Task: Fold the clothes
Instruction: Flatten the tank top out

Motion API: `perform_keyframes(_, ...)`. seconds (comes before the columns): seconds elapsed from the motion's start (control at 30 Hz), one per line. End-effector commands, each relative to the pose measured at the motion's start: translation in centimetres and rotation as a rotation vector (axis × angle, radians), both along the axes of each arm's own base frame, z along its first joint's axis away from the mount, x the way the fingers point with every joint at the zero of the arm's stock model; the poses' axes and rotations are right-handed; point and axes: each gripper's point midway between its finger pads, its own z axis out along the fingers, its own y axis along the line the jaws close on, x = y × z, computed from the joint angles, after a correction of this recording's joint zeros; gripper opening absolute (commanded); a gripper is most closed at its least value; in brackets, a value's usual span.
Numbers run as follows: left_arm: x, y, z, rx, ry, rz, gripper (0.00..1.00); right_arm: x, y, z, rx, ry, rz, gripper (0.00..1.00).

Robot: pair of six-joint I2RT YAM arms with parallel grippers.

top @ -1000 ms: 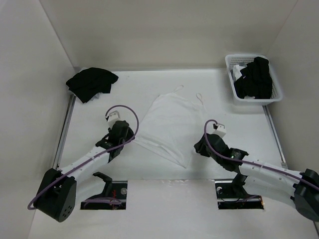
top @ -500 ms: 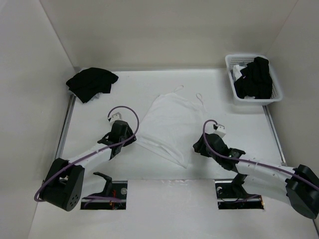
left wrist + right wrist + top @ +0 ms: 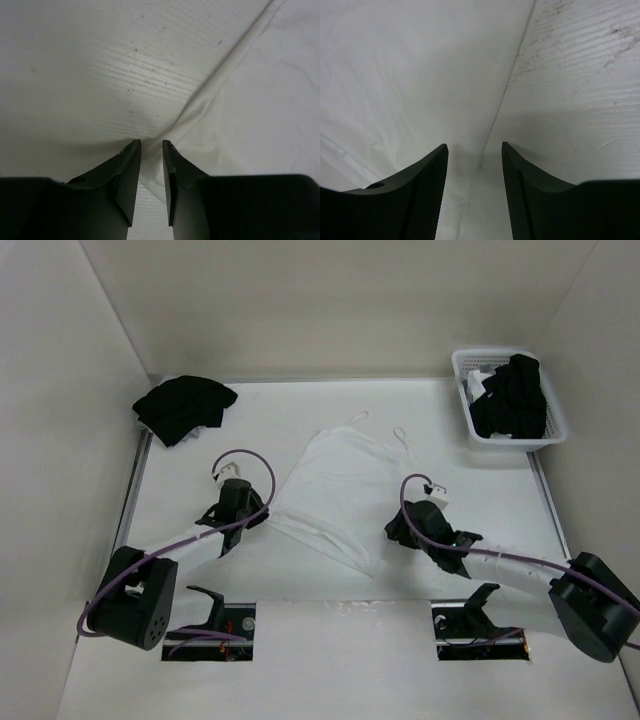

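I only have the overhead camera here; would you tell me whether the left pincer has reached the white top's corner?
Observer: Yes. The left wrist view shows the left pincer set at a pointed corner of the white top.
Operator: Thank you. Is the cloth pinched?
Observer: Not visibly. A narrow gap shows between its fingers, with the cloth's tip lying at that gap.
Operator: And the right side?
Observer: The right pincer stands about half open across the top's edge, with one finger over cloth and the other over bare table.
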Motion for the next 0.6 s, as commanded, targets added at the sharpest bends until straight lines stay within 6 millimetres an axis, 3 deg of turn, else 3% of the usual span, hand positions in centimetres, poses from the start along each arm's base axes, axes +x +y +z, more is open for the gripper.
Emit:
perform_keyframes(0.0, -0.5, -0.7, -0.6, -0.037, 0.022, -0.041, 0.12, 3.5, 1.3, 1.8, 0.05, -0.066, -0.007, 0.45)
perform_keyframes(0.03, -0.5, -0.6, -0.2, -0.045, 0.009, -0.033, 0.09, 4.2, 1.3, 1.8, 0.06, -0.064, -0.015, 0.33)
perform_keyframes(0.13, -0.9, -0.3, 0.7, -0.076, -0.028, -0.005, 0.06, 6.6, 1.5, 1.7, 0.074, -0.061, -0.032, 0.17)
perform_keyframes(0.3, -2.8, -0.1, 0.9, -0.152, -0.048, 0.04, 0.02, 13.1, 1.6, 2.7, 0.067, -0.093, -0.046, 0.1)
perform_keyframes(0.37, -3.7, -0.5, 0.9, -0.189, -0.046, 0.046, 0.02, 15.5, 1.0, 3.7, 0.072, -0.118, -0.073, 0.16)
perform_keyframes(0.4, -4.3, -0.8, 1.0, -0.208, -0.046, 0.048, 0.01, 16.1, 0.5, 4.8, 0.074, -0.144, -0.08, 0.28)
perform_keyframes(0.43, -4.4, -0.8, 1.0, -0.212, -0.047, 0.047, 0.01, 16.3, 0.3, 5.4, 0.073, -0.159, -0.081, 0.34)
perform_keyframes(0.47, -4.8, -1.2, 1.2, -0.224, -0.05, 0.04, 0.01, 16.0, 0.0, 6.3, 0.067, -0.18, -0.08, 0.44)
perform_keyframes(0.53, -5.2, -1.3, 1.5, -0.228, -0.054, 0.035, 0.01, 14.7, -0.5, 7.0, 0.061, -0.186, -0.077, 0.51)
perform_keyframes(0.57, -5.3, -1.4, 1.8, -0.23, -0.06, 0.032, 0.01, 12.9, -1.0, 7.1, 0.046, -0.174, -0.072, 0.53)
